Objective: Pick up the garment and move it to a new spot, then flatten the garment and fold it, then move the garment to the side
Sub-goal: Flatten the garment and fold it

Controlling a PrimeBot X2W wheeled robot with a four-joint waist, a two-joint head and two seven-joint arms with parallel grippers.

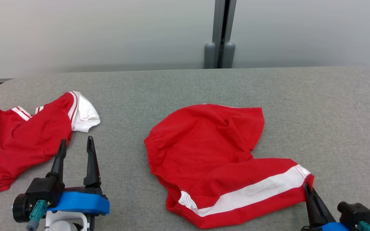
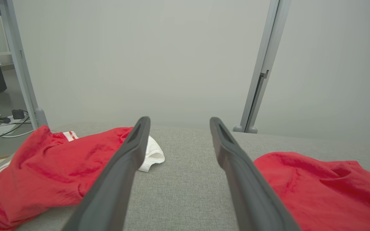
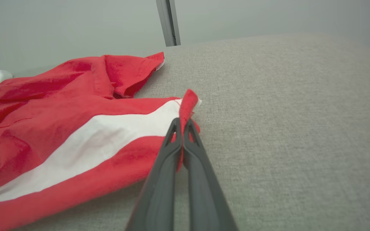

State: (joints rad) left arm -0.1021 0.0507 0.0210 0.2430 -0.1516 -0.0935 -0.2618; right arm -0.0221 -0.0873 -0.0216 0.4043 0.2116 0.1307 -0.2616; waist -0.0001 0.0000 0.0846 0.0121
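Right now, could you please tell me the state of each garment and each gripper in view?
Red shorts: lying spread out but rumpled, unfolded, one hem corner pinched.
Red-and-white garment: crumpled, not gripped.
Left gripper: fingers wide apart, holding nothing.
Right gripper: fingers shut on the shorts' striped corner.

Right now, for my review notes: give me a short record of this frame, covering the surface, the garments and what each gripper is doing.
surface: grey fabric-covered table
centre garment: red shorts with a white side stripe, lying rumpled, not folded
other garment: red and white garment, bunched near the table's left end
left gripper: open, holding nothing, fingers between the two garments
right gripper: shut on the shorts' leg-hem corner, at the stripe's end
task stage: corner gripped; flattening and folding not yet done
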